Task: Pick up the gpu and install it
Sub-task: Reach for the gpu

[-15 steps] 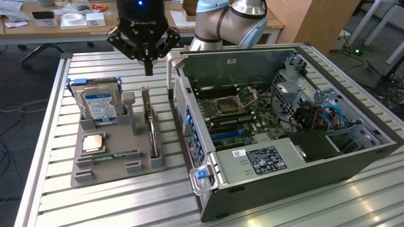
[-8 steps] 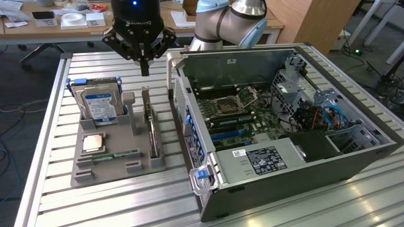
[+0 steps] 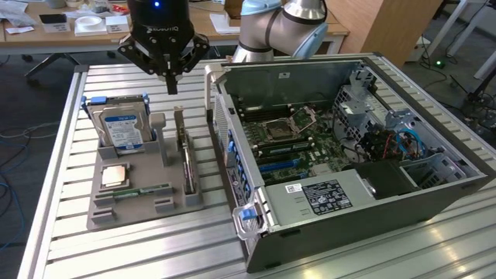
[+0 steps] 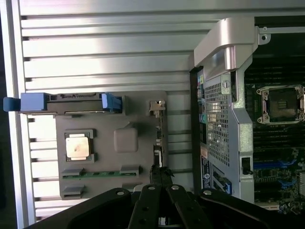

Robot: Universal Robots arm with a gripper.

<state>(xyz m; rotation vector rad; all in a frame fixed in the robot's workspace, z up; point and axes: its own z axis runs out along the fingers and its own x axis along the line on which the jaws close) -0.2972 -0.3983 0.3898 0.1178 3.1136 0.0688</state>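
Pincer (image 3: 172, 86) hangs above the gpu's side of the grey holder (image 3: 124, 200), its fingers pressed together to a point and carrying nothing. The gpu (image 3: 186, 157) stands on its long edge in a slot along the holder's side at the exterior view's right, just beside the open computer case (image 3: 326, 197). In the wrist view the gpu (image 4: 158, 140) appears as a thin edge-on strip, with the pincer (image 4: 160, 180) over its nearer end.

With the fingers together, a descent would probably land the tips on the card's top edge instead of either side of it, which could press the card into its slot or tip it. The card is thin, so an off-centre grip could let it twist or slide out. The case wall is close on that side, and a finger spreading toward it might catch the metal. The hard drive (image 3: 122, 125) stands well apart at the exterior view's left.
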